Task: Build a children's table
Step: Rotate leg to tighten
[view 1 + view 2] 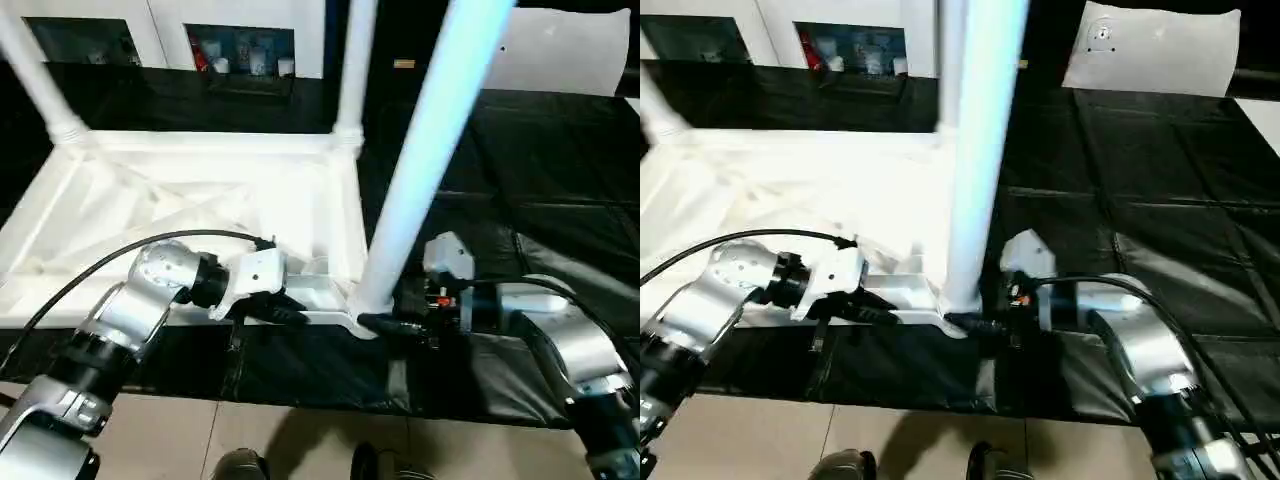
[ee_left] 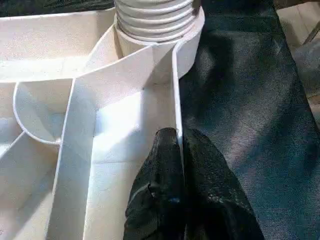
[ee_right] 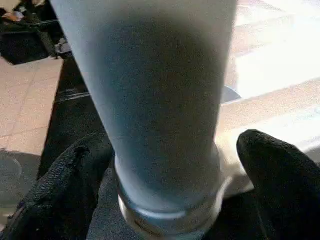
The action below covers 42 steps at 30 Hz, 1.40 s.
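Table top [image 1: 180, 200] upside down on black mat [image 1: 560, 180], left and centre of frame. Two legs [image 1: 352, 70] seated upright at far corners, upper frame. Third leg [image 1: 420, 170] stands in near corner socket [image 2: 192, 37], centre frame. Left hand [image 1: 290, 312] pinching top's near rim, steadying it. Right hand [image 1: 385, 323] spread wide around leg base, fingers [image 3: 280, 175] either side. Step, as judged: seating third leg. Next probably: twist or press leg home; fourth leg unseen.
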Available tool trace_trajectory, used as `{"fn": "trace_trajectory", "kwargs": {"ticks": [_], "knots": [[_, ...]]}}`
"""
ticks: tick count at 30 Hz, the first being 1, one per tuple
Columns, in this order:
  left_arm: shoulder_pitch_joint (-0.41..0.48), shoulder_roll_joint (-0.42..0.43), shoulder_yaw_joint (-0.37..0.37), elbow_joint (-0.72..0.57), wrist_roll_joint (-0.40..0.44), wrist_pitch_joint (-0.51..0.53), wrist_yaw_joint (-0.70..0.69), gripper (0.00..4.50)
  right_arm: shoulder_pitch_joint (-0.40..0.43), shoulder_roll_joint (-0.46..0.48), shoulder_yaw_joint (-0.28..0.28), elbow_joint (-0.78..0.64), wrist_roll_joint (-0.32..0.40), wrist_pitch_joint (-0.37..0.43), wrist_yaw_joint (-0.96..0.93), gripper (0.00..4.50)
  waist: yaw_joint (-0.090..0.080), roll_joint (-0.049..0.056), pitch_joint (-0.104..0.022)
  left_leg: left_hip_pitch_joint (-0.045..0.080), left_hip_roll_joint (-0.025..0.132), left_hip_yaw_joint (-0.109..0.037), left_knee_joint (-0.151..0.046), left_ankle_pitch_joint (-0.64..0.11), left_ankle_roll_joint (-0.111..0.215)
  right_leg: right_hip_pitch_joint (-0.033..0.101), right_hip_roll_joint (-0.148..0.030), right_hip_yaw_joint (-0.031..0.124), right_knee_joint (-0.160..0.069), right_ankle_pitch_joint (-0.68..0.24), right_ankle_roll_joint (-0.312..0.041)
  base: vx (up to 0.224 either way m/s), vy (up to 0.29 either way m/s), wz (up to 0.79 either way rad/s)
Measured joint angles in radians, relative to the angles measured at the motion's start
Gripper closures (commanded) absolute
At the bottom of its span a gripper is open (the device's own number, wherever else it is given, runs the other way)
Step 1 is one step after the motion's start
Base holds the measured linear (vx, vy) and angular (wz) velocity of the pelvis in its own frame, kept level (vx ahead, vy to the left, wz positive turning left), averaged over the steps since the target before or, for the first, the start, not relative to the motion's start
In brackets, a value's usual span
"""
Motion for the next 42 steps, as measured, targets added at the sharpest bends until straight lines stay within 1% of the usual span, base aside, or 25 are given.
{"fn": "trace_trajectory", "kwargs": {"ticks": [3, 4, 7, 9, 10, 14, 18, 21, 24, 26, 28, 29, 30, 31, 32, 33, 34, 36, 38, 40, 42], "knots": [[-0.006, -0.003, -0.002, 0.011, 0.0, -0.011, -0.004, 4.5, -0.015, -0.001, 0.011, 0.02, -0.001, 0.0, 0.011, 0.56, 0.003, 0.0, 0.0, -0.001, 0.0, 0.0, 0.0, 0.0, 0.0, 0.0, 0.0, 0.0, 0.0, 0.0, 0.0, 0.0, 0.0, 0.0], [-0.007, -0.004, -0.003, 0.014, 0.0, -0.014, -0.004, 4.5, -0.018, -0.001, 0.015, 0.02, -0.001, 0.0, 0.014, 0.72, 0.005, 0.0, 0.0, -0.001, 0.0, 0.0, 0.0, 0.0, 0.0, 0.0, 0.0, 0.0, 0.0, 0.0, 0.0, 0.0, 0.0, 0.0], [-0.01, -0.006, -0.006, 0.02, 0.001, -0.023, -0.004, 4.5, -0.029, 0.0, 0.023, 0.028, -0.001, 0.0, 0.029, 0.82, 0.008, 0.0, 0.0, -0.001, 0.0, 0.0, 0.001, 0.0, 0.0, 0.0, 0.0, 0.0, 0.001, 0.0, 0.0, 0.0, 0.0, 0.0], [-0.012, -0.007, -0.006, 0.024, 0.001, -0.028, -0.005, 4.5, -0.035, 0.0, 0.027, 0.042, -0.001, -0.001, 0.039, 1.04, 0.009, 0.0, 0.0, -0.001, 0.0, 0.0, 0.001, 0.0, 0.0, 0.0, 0.0, 0.0, 0.001, 0.0, 0.0, 0.0, 0.0, 0.0], [-0.012, -0.007, -0.006, 0.026, 0.001, -0.032, -0.005, 4.5, -0.035, 0.0, 0.03, 0.048, -0.001, -0.001, 0.044, 1.04, 0.009, 0.0, 0.0, -0.001, 0.0, 0.0, 0.001, 0.0, 0.0, 0.0, 0.0, 0.0, 0.001, 0.0, 0.0, 0.0, 0.0, 0.0], [-0.012, -0.007, -0.006, 0.029, 0.001, -0.038, -0.012, 4.5, -0.038, -0.002, 0.033, 0.056, -0.001, -0.001, 0.052, 1.49, 0.01, 0.0, 0.0, -0.001, 0.001, 0.0, 0.002, 0.0, 0.0, 0.0, 0.0, 0.0, 0.001, 0.0, 0.0, 0.0, 0.0, 0.0], [-0.012, -0.008, -0.005, 0.033, 0.0, -0.04, -0.017, 4.5, -0.037, -0.002, 0.034, 0.055, 0.002, 0.004, 0.06, 1.64, 0.011, 0.0, 0.0, -0.002, 0.001, -0.001, 0.003, 0.0, 0.0, 0.0, 0.0, 0.0, 0.002, 0.0, 0.0, 0.0, 0.0, 0.0], [-0.01, -0.019, 0.003, 0.031, -0.003, -0.013, -0.016, 4.5, -0.018, 0.003, 0.021, 0.032, 0.009, 0.036, 0.045, 1.7, 0.013, 0.0, 0.0, -0.002, 0.001, -0.001, 0.004, 0.0, 0.0, 0.0, 0.0, 0.0, 0.002, 0.001, 0.0, 0.0, 0.0, 0.0], [0.007, -0.033, 0.013, 0.013, -0.02, 0.03, -0.003, 4.5, 0.024, 0.017, 0.005, -0.025, 0.018, 0.079, 0.006, 1.72, 0.014, 0.0, -0.001, -0.002, 0.0, -0.001, 0.005, 0.0, 0.0, 0.0, 0.0, 0.0, 0.002, 0.001, 0.0, 0.0, 0.0, 0.0], [0.021, -0.049, 0.026, -0.01, -0.018, 0.079, 0.038, 4.5, 0.066, 0.039, -0.022, -0.067, 0.019, 0.107, -0.064, 1.72, 0.015, 0.0, -0.002, -0.002, 0.0, -0.001, 0.005, 0.0, 0.0, 0.001, 0.0, 0.0, 0.002, 0.001, 0.0, 0.0, 0.0, 0.0], [0.026, -0.062, 0.033, -0.017, -0.015, 0.114, 0.075, 4.5, 0.092, 0.068, -0.046, -0.082, 0.017, 0.114, -0.13, 1.72, 0.01, 0.001, -0.004, -0.001, 0.0, -0.001, 0.007, 0.0, 0.0, 0.002, 0.0, 0.0, 0.001, 0.001, 0.001, 0.0, 0.0, 0.0], [0.033, -0.087, 0.048, -0.026, -0.004, 0.163, 0.123, 4.5, 0.106, 0.105, -0.067, -0.088, 0.004, 0.126, -0.208, 1.72, 0.007, 0.003, -0.008, -0.001, 0.0, -0.001, 0.008, 0.0, 0.0, 0.002, 0.0, 0.0, 0.001, 0.002, 0.002, 0.0, 0.0, 0.0], [0.034, -0.106, 0.057, -0.032, 0.005, 0.194, 0.161, 4.5, 0.114, 0.138, -0.087, -0.089, -0.004, 0.134, -0.272, 1.72, 0.003, 0.004, -0.009, 0.0, 0.0, -0.001, 0.009, 0.0, 0.0, 0.003, 0.0, 0.0, 0.0, 0.001, 0.005, 0.0, 0.0, 0.0], [0.034, -0.125, 0.064, -0.036, 0.009, 0.225, 0.193, 4.5, 0.117, 0.167, -0.103, -0.09, -0.012, 0.144, -0.33, 1.73, -0.005, 0.004, -0.01, 0.001, 0.001, 0.0, 0.01, 0.0, -0.001, 0.004, 0.0, 0.0, 0.0, 0.001, 0.006, 0.0, 0.0, 0.0], [0.036, -0.157, 0.073, -0.052, 0.024, 0.272, 0.245, 4.5, 0.117, 0.212, -0.129, -0.09, -0.028, 0.159, -0.41, 1.73, -0.018, 0.004, -0.01, 0.001, 0.0, 0.0, 0.011, -0.002, -0.007, 0.004, -0.001, 0.0, -0.001, 0.0, 0.007, 0.0, 0.0, 0.0], [0.036, -0.182, 0.075, -0.061, 0.037, 0.3, 0.283, 4.5, 0.114, 0.24, -0.146, -0.089, -0.04, 0.17, -0.466, 1.73, -0.025, 0.005, -0.01, 0.002, 0.0, 0.0, 0.012, -0.002, -0.008, 0.005, -0.001, 0.001, -0.001, 0.0, 0.007, 0.0, 0.0, 0.0], [0.036, -0.218, 0.08, -0.071, 0.049, 0.342, 0.337, 4.5, 0.105, 0.278, -0.167, -0.08, -0.053, 0.183, -0.538, 1.73, -0.032, 0.006, -0.01, 0.003, 0.0, 0.0, 0.013, -0.002, -0.008, 0.006, -0.001, 0.001, -0.002, 0.0, 0.008, 0.0, 0.0, 0.0], [0.036, -0.263, 0.088, -0.076, 0.063, 0.387, 0.413, 4.5, 0.077, 0.331, -0.186, -0.058, -0.08, 0.201, -0.644, 1.73, -0.047, 0.009, -0.01, 0.006, -0.001, -0.001, 0.014, -0.002, -0.008, 0.008, -0.002, 0.001, -0.003, -0.001, 0.008, 0.0, 0.0, 0.0], [0.035, -0.311, 0.094, -0.081, 0.079, 0.425, 0.482, 4.5, 0.056, 0.371, -0.202, -0.041, -0.102, 0.209, -0.732, 1.73, -0.053, 0.012, -0.01, 0.007, -0.002, -0.002, 0.014, -0.002, -0.008, 0.009, -0.004, 0.0, -0.006, -0.001, 0.01, 0.0, 0.0, 0.0], [0.03, -0.364, 0.097, -0.076, 0.103, 0.447, 0.569, 4.5, 0.017, 0.409, -0.215, -0.004, -0.134, 0.21, -0.826, 1.73, -0.06, 0.014, -0.01, 0.007, -0.002, -0.002, 0.013, -0.002, -0.008, 0.011, -0.004, -0.001, -0.011, -0.002, 0.011, 0.0, 0.0, 0.0], [0.03, -0.397, 0.097, -0.077, 0.115, 0.46, 0.611, 4.5, 0.001, 0.423, -0.221, 0.01, -0.153, 0.209, -0.872, 1.73, -0.066, 0.015, -0.01, 0.006, -0.002, -0.003, 0.012, -0.001, -0.007, 0.013, -0.004, -0.002, -0.019, -0.002, 0.011, 0.0, 0.0, 0.0]]}}
